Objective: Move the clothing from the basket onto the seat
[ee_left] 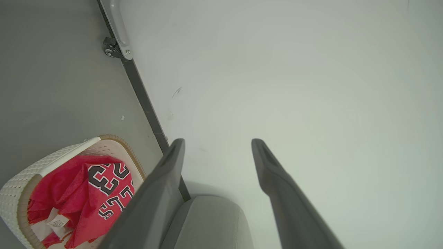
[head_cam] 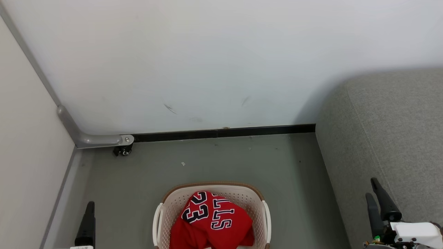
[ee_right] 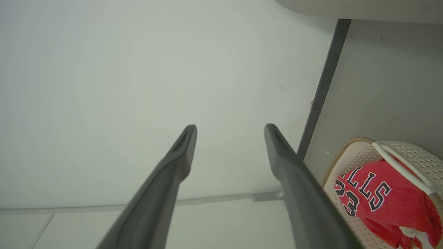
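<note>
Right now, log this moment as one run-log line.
stage: transfer not begun | clothing: in basket | seat: right of basket | left gripper: open, empty | right gripper: open, empty

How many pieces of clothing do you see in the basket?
1 for certain: the red jersey marked 23 lies crumpled in the basket on the floor. The red folds under it may hide a second piece; I cannot tell.
</note>
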You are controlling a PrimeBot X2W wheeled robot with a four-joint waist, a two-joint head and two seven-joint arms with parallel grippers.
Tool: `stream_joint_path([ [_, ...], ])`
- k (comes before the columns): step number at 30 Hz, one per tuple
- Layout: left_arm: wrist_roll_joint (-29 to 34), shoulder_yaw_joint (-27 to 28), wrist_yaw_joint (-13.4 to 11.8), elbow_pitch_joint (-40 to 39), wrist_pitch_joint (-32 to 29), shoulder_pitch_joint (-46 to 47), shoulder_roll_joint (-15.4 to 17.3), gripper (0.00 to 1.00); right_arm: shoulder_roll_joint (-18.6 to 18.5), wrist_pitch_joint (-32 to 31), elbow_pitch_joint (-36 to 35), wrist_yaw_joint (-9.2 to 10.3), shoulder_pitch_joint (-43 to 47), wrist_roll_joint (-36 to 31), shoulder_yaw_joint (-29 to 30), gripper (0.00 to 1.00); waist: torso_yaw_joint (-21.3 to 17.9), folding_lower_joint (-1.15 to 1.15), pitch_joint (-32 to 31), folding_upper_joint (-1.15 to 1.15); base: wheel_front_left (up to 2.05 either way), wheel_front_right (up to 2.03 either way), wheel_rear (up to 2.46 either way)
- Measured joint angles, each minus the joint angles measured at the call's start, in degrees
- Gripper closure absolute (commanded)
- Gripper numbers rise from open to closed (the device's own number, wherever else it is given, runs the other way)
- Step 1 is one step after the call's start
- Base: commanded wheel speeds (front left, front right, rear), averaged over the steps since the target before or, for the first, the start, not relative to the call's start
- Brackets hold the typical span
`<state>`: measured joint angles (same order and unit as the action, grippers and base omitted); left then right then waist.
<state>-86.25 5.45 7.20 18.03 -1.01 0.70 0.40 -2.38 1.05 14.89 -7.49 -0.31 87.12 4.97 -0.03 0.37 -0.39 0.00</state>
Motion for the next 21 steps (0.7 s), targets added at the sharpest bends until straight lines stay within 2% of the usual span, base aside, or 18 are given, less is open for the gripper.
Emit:
stream_joint_path([
  [11,4.7,2.8,0.0,-2.8,2.2,0.8,0.1,0.00,0.0,2.0,-3.6,0.00,-0.1,-8.4,1.5,0.00,0.2,0.53,-1.5,0.00,0.00,0.00,0.00],
  [16,11.5,3.2,0.0,-5.5,3.3,1.0,0.2,0.00,-0.2,2.6,-4.3,0.00,0.0,-15.6,1.5,0.00,0.2,0.62,-2.2,0.00,0.00,0.00,0.00],
  [21,16.5,2.9,0.0,-8.0,4.3,0.9,0.2,0.00,-0.2,3.7,-5.9,0.00,0.0,-21.1,1.7,0.00,0.2,0.62,-2.8,0.00,0.00,0.00,0.00],
])
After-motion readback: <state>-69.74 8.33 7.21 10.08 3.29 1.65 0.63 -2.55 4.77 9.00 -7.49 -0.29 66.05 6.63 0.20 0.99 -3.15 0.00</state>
